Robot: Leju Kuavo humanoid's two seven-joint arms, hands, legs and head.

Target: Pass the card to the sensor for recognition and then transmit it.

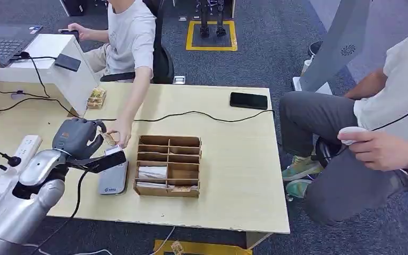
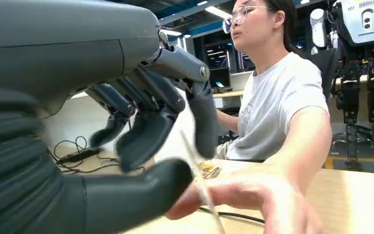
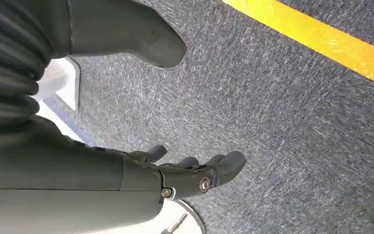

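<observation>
reaching person's hand (image 1: 118,134) meets left hand (image 1: 77,137), fingers (image 2: 141,139) curled, beside wooden organizer (image 1: 168,165).

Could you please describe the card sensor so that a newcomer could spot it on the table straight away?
On the light wooden table, look just left of the brown compartmented organiser. The sensor lies flat there, a grey rounded slab, partly under the robot's left hand. Unlike the black phone at the far edge, it is pale grey.

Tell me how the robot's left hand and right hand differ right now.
The left hand is raised over the table beside a person's hand, a thin card edge-on between thumb and fingers; the right hand hangs above grey carpet, holding nothing, fingers apart. Both are dark grey.
</observation>
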